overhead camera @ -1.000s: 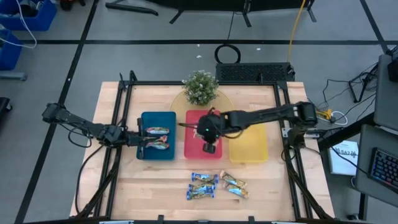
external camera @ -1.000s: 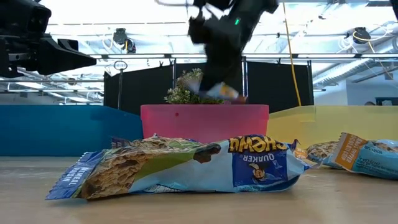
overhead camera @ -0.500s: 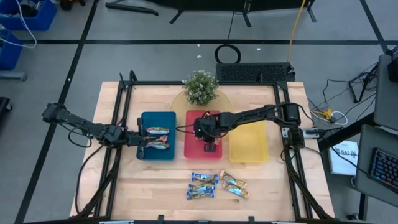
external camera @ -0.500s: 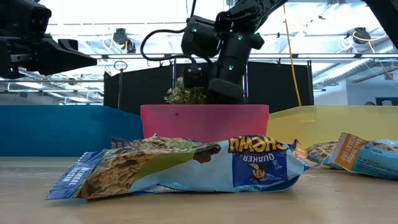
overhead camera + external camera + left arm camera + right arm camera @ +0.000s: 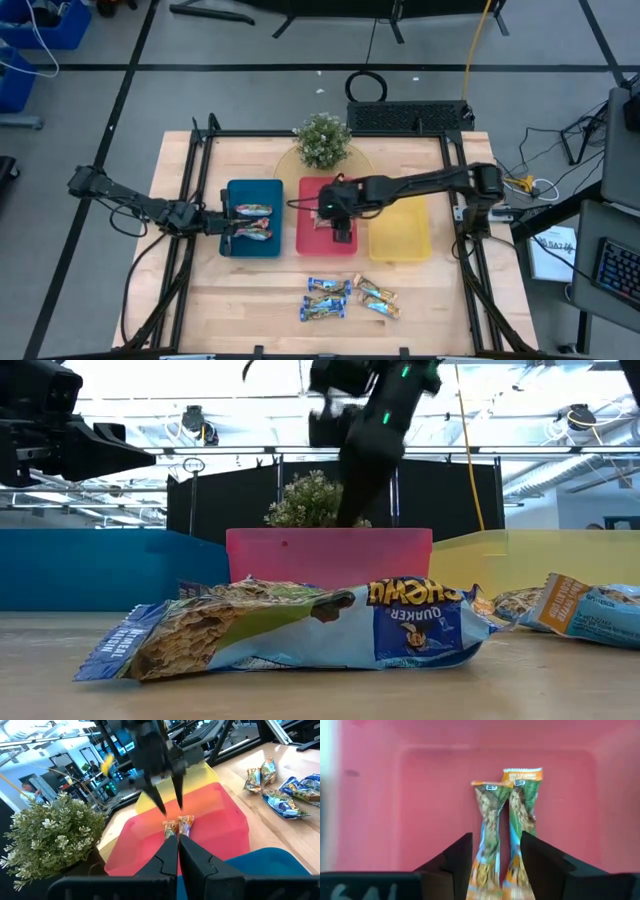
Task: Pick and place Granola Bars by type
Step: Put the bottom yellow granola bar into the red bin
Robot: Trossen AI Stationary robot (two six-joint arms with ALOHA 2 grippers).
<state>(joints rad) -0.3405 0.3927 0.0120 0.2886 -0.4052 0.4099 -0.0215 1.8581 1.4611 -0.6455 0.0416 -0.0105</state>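
Note:
Two green-and-orange granola bars (image 5: 490, 827) (image 5: 522, 815) lie side by side, flat on the floor of the red tray (image 5: 312, 240). My right gripper (image 5: 495, 862) hangs open just above their near ends and touches neither; the left wrist view shows it (image 5: 167, 800) clear of the bars (image 5: 177, 826). Three more bars (image 5: 252, 211) (image 5: 252, 234) lie in the blue tray (image 5: 270, 190). My left gripper (image 5: 215, 222) waits, shut on nothing, at the blue tray's left edge. Several blue-white and tan bars (image 5: 325, 297) (image 5: 377, 296) lie on the table near its front.
The yellow tray (image 5: 400, 235) stands right of the red one. A potted plant (image 5: 322, 140) stands behind the trays at the table's far edge. In the low view a loose blue-white bar (image 5: 300, 635) lies close to the camera, in front of the red tray's wall (image 5: 330, 555).
My right gripper held a bar above the red tray, went down into the tray and let the bar go. The bar now lies on the tray floor beside the other one.

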